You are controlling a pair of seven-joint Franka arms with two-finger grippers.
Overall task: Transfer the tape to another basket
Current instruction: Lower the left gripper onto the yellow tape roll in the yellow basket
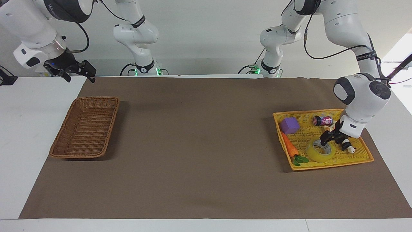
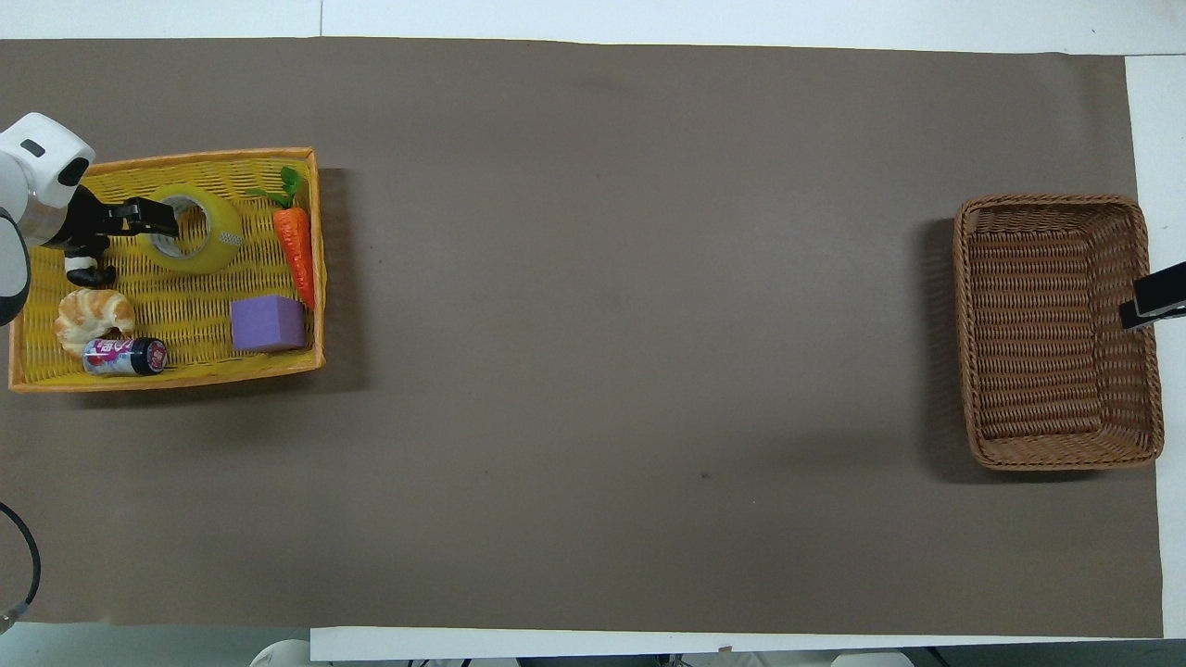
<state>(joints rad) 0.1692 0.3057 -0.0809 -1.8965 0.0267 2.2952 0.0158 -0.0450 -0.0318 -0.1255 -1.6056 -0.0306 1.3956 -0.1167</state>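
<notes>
Right now the left arm is doing the work while the right arm is waiting, and everything is being placed from the yellow tray (image 1: 333,163) at the left arm's end of the table. In the part of the tray nearest the robots a small can (image 1: 323,120) is lying on its side with a croissant just beside it; the tape (image 1: 317,157) is lying in the part of the tray farther from the robots, flat on its side with the core opening facing straight up. The left gripper (image 1: 325,140) is hanging low over the tape's rim, reaching in from the tray's outer end, so the roll is lying directly under and slightly ahead of its tips. This gripper is apart, but I cannot tell whether it is touching the roll. Judging by this, the coming grasp is depending on straddling the roll's wall, one tip in the core. The basket (image 1: 85,127) is sitting well apart from the tray, at the right arm's end, with the right gripper (image 1: 80,75) hovering near its edge; that gripper is apart too.
</notes>
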